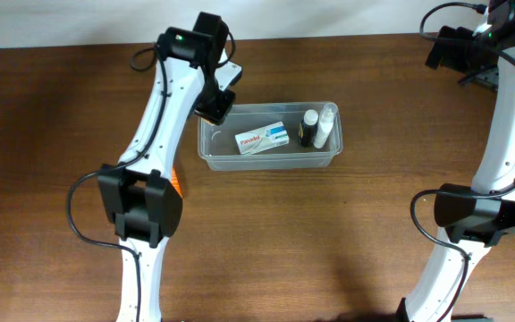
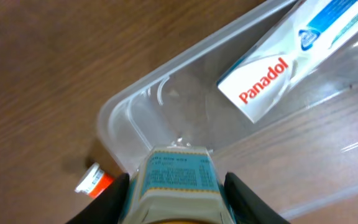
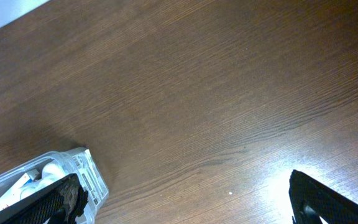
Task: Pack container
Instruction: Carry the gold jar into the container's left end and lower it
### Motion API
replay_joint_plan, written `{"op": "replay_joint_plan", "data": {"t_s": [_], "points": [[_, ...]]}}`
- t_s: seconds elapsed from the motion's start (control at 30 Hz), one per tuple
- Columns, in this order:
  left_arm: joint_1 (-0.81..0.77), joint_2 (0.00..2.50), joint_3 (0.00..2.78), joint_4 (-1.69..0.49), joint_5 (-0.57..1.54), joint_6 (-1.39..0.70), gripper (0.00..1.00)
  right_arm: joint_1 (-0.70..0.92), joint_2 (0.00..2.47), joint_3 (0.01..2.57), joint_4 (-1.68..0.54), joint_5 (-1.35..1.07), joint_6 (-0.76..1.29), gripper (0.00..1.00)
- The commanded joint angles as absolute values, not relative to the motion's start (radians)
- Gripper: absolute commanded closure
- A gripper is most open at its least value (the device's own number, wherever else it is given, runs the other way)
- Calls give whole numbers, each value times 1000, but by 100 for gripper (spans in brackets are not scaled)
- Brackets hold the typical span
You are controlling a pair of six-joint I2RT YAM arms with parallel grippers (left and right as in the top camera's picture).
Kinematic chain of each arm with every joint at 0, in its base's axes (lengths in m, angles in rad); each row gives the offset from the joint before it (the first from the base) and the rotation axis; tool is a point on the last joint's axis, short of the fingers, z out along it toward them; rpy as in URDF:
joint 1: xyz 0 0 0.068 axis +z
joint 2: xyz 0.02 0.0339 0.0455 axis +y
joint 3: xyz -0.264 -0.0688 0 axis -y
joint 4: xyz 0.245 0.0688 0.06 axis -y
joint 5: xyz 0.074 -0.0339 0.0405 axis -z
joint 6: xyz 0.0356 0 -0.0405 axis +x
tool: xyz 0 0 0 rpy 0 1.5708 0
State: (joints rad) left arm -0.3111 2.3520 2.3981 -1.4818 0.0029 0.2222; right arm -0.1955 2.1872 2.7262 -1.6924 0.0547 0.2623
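The clear plastic container point(image 1: 211, 159) sits mid-table. It holds a white Panadol box point(image 1: 262, 139), a dark bottle point(image 1: 308, 128) and a white bottle point(image 1: 327, 125). My left gripper point(image 1: 215, 103) hovers over the container's left end, shut on a small teal-and-white labelled box point(image 2: 174, 180). In the left wrist view that box hangs just above the container's corner rim point(image 2: 114, 109), with the Panadol box point(image 2: 272, 81) beyond it. My right gripper point(image 1: 445, 49) is open and empty, raised at the far right. One end of the container point(image 3: 89, 174) shows in its view.
A small orange-and-white item point(image 2: 93, 182) lies on the wooden table just outside the container's left corner. It also shows partly under my left arm in the overhead view point(image 1: 178, 183). The table's far edge runs along the top.
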Motion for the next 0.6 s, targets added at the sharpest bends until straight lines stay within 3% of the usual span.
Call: {"op": "replay_joint_plan", "data": {"t_s": [0.0,0.57], "points": [[-308,2362,2356,-1453,31,241,70,-191,2176,2736,-1695,53,270,2],[-308,2364,2053,-1176,31,241,70,-191,2176,2736,-1695,53,270,2]]}}
